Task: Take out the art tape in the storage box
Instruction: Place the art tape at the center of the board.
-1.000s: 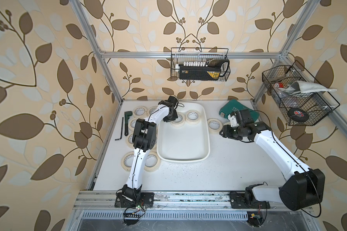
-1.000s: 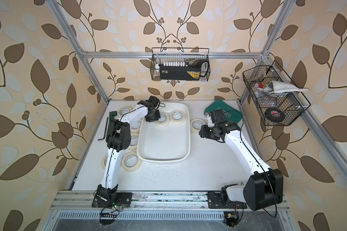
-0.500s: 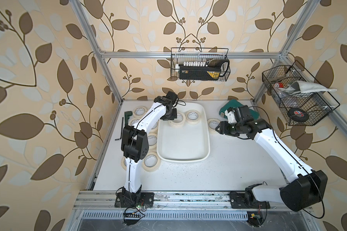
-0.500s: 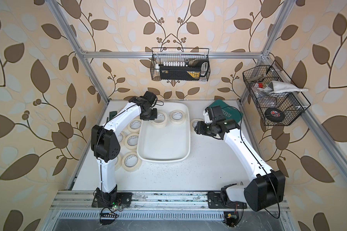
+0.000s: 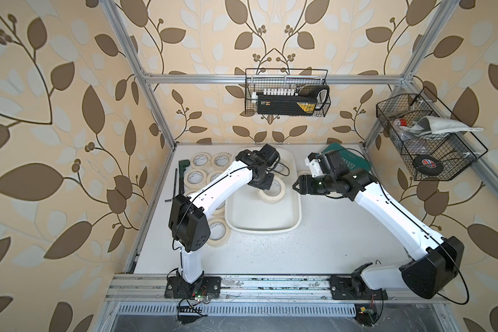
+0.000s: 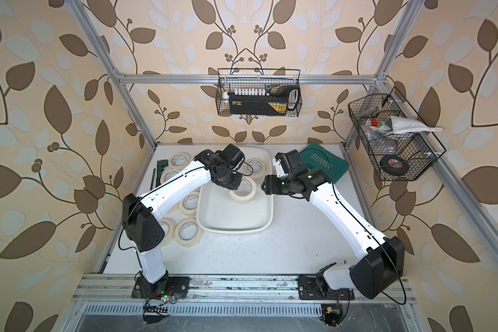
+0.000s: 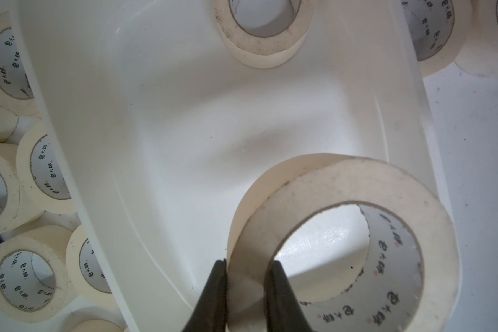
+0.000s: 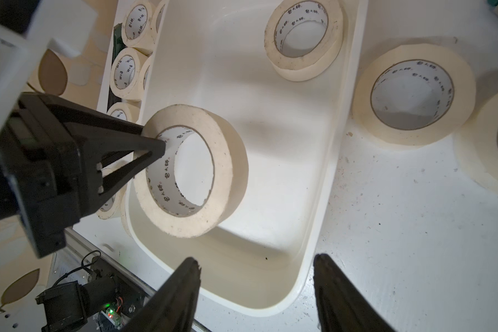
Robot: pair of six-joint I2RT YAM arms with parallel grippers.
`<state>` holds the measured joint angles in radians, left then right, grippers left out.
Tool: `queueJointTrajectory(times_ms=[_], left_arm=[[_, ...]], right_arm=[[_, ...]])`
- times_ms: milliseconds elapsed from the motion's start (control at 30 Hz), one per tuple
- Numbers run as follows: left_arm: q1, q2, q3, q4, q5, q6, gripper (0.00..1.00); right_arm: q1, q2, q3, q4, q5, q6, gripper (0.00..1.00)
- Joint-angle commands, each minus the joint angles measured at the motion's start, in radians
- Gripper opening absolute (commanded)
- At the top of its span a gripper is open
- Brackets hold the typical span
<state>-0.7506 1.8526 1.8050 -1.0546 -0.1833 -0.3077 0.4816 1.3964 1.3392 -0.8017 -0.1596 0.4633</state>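
Left gripper (image 7: 247, 264): clamps the wall of one art tape roll (image 7: 328, 184), one jaw outside the ring, the other inside the printed core. Holds it tilted over the inside of the storage box (image 5: 263, 230), toward the far half, as seen in both top views. Contact with the box floor not determinable.

Right gripper (image 8: 256, 258): jaws spread wide, nothing between them. Hangs over the box's right rim, points toward the held roll, stays apart from it.

Also inside the box: second roll (image 8: 299, 73), flat on the floor at the far end.

Outside the box, flat on the table (image 5: 328, 244): left-side rolls (image 6: 189, 242) clustered along the box's left wall, partly hidden under the left arm. Right-side roll (image 8: 408, 136) just beyond the right rim near the far end, another at the edge of the right wrist view.

Farther out: teal case (image 6: 325, 166) in the far right corner of the table, behind the right arm.
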Motion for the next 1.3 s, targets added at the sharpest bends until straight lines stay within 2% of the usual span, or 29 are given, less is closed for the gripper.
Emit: queueJointTrajectory(times_ms=[0, 333, 667, 800, 900, 1067, 1167, 1233, 1267], left_arm=[[-0.041, -0.069, 0.003, 0.008, -0.040, 0.039, 0.03], [-0.111, -0.074, 0.022, 0.025, -0.024, 0.055, 0.03], [-0.121, -0.100, 0.023, 0.044, 0.015, 0.060, 0.03], [-0.121, -0.106, 0.019, 0.051, 0.022, 0.062, 0.03], [-0.121, -0.108, 0.019, 0.051, 0.030, 0.062, 0.02], [-0.121, -0.124, 0.005, 0.066, 0.046, 0.061, 0.02], [-0.121, -0.140, -0.013, 0.082, 0.056, 0.056, 0.03], [-0.121, -0.154, -0.030, 0.100, 0.071, 0.044, 0.09], [-0.121, -0.160, -0.037, 0.110, 0.079, 0.039, 0.16]], right_arm=[[0.036, 0.018, 0.039, -0.010, 0.042, 0.000, 0.67], [0.080, 0.045, 0.014, -0.006, 0.093, -0.012, 0.69], [0.081, 0.084, 0.003, 0.004, 0.102, -0.024, 0.68], [0.080, 0.102, 0.005, 0.003, 0.103, -0.025, 0.64], [0.081, 0.113, 0.008, 0.004, 0.108, -0.025, 0.57], [0.081, 0.133, 0.030, -0.014, 0.126, -0.019, 0.30], [0.081, 0.124, 0.028, -0.007, 0.135, -0.016, 0.18], [0.080, 0.117, 0.029, -0.007, 0.136, -0.016, 0.12], [0.080, 0.116, 0.029, -0.009, 0.137, -0.016, 0.10]])
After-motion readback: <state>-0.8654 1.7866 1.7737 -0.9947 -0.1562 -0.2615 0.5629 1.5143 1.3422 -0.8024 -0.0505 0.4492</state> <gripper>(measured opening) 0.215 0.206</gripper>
